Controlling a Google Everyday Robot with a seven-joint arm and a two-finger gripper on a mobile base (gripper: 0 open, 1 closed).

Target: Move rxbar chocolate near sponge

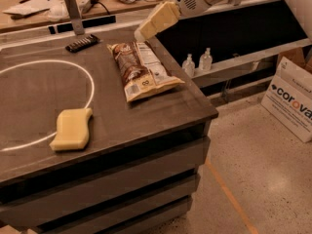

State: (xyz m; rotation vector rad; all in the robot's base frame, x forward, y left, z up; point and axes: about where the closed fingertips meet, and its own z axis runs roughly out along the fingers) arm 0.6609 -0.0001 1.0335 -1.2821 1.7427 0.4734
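Note:
The rxbar chocolate is a small flat black bar lying at the far edge of the dark table. The sponge is a pale yellow block with wavy edges on the table's near left, on the white circle line. My gripper reaches in from the upper right, its pale yellow pads pointing down-left above the table's far right edge, just beyond the snack bag. It is well to the right of the bar and holds nothing that I can see.
A large brown-and-white snack bag lies between the gripper and the sponge. A white circle is marked on the table. Two small bottles stand on a shelf at right. A cardboard box sits on the floor.

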